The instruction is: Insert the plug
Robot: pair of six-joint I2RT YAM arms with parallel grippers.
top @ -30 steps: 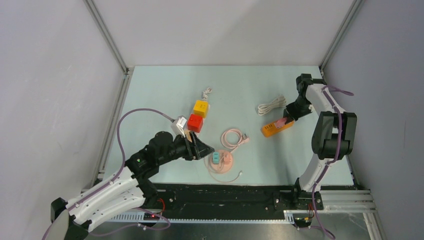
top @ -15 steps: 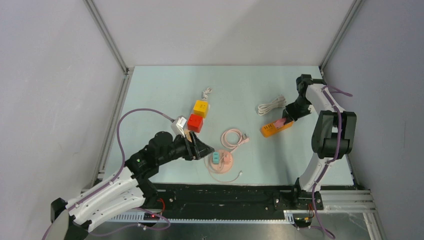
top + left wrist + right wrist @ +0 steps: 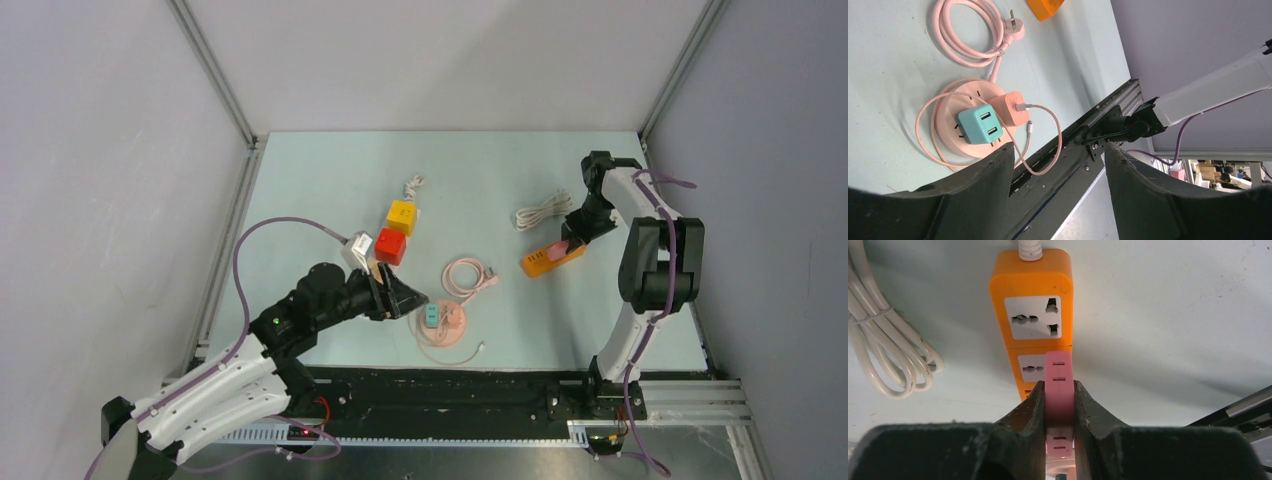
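Observation:
My right gripper (image 3: 1058,390) is shut on a pink plug (image 3: 1058,385) and holds it over the orange power strip (image 3: 1034,315), at the strip's second socket (image 3: 1032,368). In the top view the orange strip (image 3: 545,262) lies right of centre with the right gripper (image 3: 572,238) at its far end. My left gripper (image 3: 1055,165) is open and empty, held near a round pink socket hub (image 3: 955,150) that carries a teal adapter (image 3: 980,126) and a salmon adapter (image 3: 1011,108); the left gripper (image 3: 408,300) also shows in the top view.
A coiled white cable (image 3: 540,213) lies by the strip. A coiled pink cable with plug (image 3: 467,276) lies mid-table. Yellow (image 3: 402,216) and red (image 3: 391,246) cube adapters sit left of centre. The black front rail (image 3: 450,385) runs along the near edge.
The right gripper with the pink plug has moved down slightly. The left arm has not moved.

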